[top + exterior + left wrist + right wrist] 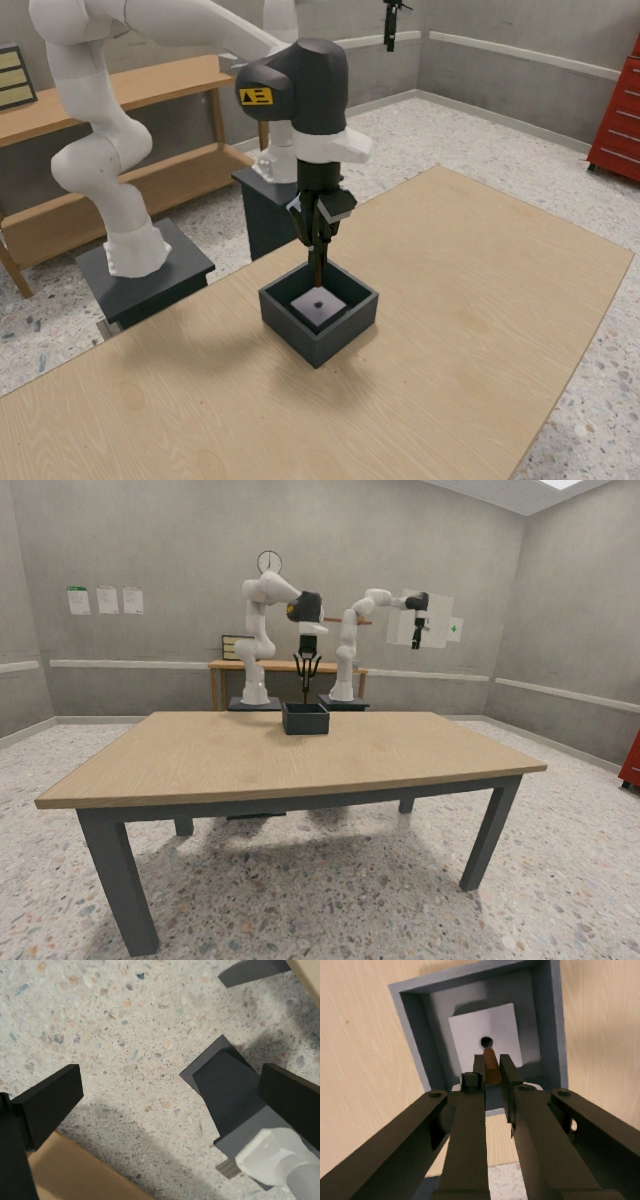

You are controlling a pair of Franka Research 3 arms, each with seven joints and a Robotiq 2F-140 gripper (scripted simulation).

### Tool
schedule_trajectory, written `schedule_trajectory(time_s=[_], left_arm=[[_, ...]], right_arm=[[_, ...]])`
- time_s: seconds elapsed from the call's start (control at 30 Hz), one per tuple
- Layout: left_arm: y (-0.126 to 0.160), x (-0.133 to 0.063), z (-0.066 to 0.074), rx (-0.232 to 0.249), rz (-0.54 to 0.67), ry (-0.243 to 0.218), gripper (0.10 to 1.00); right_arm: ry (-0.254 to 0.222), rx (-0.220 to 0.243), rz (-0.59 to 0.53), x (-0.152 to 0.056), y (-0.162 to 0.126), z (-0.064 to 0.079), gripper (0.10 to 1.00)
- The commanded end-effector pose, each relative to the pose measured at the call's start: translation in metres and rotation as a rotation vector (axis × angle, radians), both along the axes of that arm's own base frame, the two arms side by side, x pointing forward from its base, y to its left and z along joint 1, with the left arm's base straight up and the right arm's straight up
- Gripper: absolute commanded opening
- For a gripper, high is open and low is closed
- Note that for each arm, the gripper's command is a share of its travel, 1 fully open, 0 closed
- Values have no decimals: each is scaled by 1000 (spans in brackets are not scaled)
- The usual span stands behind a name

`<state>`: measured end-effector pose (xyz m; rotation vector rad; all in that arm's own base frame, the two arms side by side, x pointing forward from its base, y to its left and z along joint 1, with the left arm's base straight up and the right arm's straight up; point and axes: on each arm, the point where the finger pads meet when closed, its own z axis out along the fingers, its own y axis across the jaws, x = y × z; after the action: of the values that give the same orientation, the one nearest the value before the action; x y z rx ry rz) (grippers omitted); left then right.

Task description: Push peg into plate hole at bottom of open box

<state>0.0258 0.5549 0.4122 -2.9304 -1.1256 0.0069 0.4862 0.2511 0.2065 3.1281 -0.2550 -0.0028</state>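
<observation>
Your right gripper (317,258) (305,689) (491,1069) is clamped on the brown peg (317,276) (305,698) (491,1066), which points down above the open box (338,338) (306,723) (561,1035). The pale plate (308,310) (465,1035) lies inside, its hole (318,304) (486,1042) in view, so the peg isn't seated. You've a gap between the plate's edges and the box walls. The box stands near the surface's (465,310) (310,759) (355,1060) arm-side edge, with wide room on the opposite side. Your left gripper (390,46) (415,646) (170,1080) hangs well apart, fingers spread, with nothing between them.
</observation>
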Motion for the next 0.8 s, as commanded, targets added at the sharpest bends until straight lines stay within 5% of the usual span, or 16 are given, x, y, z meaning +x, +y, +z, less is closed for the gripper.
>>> schedule_trajectory(time_s=[0.0,0.77], left_arm=[[-1,0,1,-1,5,-5,1000],[-1,0,1,-1,5,-5,1000]], right_arm=[[-2,4,2,1,0,0,99],[-2,3,2,3,0,0,99]])
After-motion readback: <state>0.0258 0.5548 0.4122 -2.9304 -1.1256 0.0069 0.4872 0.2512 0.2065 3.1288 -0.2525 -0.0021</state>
